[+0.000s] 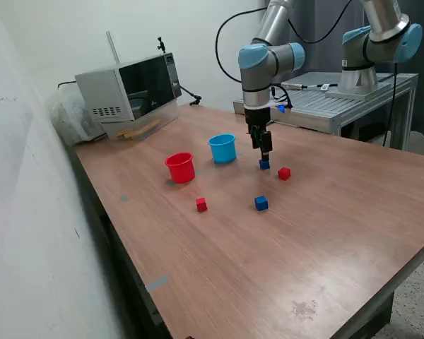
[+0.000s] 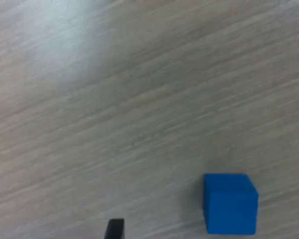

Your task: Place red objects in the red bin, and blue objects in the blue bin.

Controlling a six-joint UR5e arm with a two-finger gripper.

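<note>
Gripper (image 1: 264, 155) open, empty, above blue cube (image 2: 230, 203); cube sits off-centre between fingertips — closing may nudge it aside.

Arm links: we see silver-grey metal tubes
Joint caps: we note rounded light blue covers
Cable: we trace a black one looping beside the upper link
Tool (image 1: 263, 148): we find it black and narrow, with dark finger tips (image 2: 114, 228) in the wrist view
</note>
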